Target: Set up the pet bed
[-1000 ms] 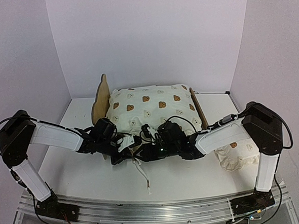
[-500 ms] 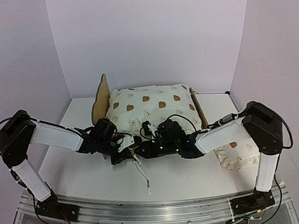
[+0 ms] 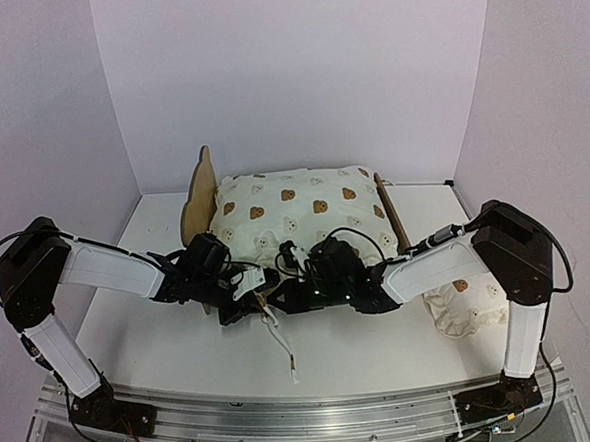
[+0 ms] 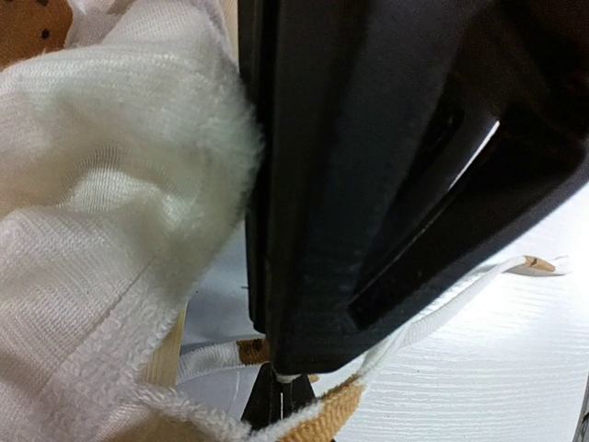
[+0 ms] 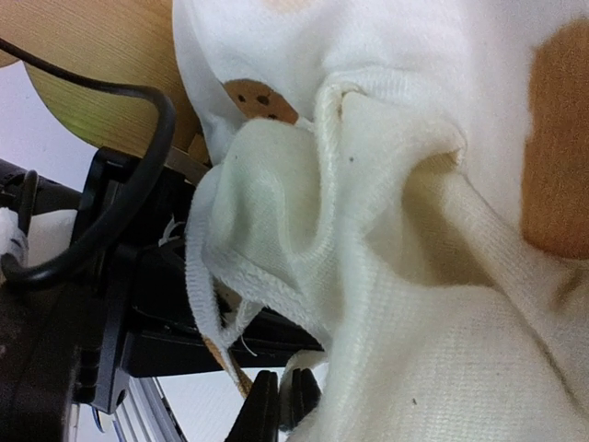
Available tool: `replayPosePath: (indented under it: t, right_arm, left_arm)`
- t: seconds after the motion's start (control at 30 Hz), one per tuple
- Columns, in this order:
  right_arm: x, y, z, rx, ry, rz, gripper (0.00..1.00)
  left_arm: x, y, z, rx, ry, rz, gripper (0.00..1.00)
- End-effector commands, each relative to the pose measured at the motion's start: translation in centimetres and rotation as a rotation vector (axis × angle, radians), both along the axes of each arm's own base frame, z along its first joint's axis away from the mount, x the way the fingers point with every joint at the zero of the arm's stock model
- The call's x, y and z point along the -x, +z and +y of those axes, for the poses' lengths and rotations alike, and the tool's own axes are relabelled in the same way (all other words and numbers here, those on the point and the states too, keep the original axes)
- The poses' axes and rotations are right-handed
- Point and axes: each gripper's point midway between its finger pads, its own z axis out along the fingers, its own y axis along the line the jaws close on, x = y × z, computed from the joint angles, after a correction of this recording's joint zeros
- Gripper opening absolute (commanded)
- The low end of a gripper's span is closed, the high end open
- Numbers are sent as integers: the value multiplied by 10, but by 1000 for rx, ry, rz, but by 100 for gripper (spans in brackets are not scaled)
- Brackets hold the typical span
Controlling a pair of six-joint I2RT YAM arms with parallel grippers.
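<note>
Cream bear-print cushion [image 3: 305,215] lies on the light plywood bear-eared pet bed [image 3: 199,202]. White tie cord [image 3: 281,344] hangs loose, pinched by left gripper [image 4: 279,410]. Right gripper [image 5: 281,405] is pressed together. Small ruffled pillow [image 3: 468,306] is still unplaced at the worktop's right edge.

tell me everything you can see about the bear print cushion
The cushion is a plump cream fabric pad printed with brown bear faces, with a towelling-like weave up close. It lies on the pet bed, filling the space between its wooden end boards. A white tie trails from its near left corner onto the table. The left gripper and right gripper meet at that corner among the ties; whether either pinches one cannot be told.
</note>
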Motion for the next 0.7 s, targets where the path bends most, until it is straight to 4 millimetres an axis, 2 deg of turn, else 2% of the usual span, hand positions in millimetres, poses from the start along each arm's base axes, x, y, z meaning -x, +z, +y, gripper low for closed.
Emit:
replayPosePath:
  t: [0.0,0.37,0.4,0.53,0.67]
  right_arm:
    - [-1,5,4,-23,14,10,1]
    - [4,8,-18,28,2,4,0]
    - [4,9,-19,30,3,3,0]
    - [4,18,-24,45,-1,-20,0]
    - [7,27,-33,76,6,-43,0]
  left_arm:
    - [-14,16,-9,33,-1,-65,0]
    - [-13,25,-8,44,9,-70,0]
    - [-12,25,-8,45,3,-66,3]
    - [-2,22,-3,19,-32,-43,35]
    - [11,27,9,-7,-88,-58,47]
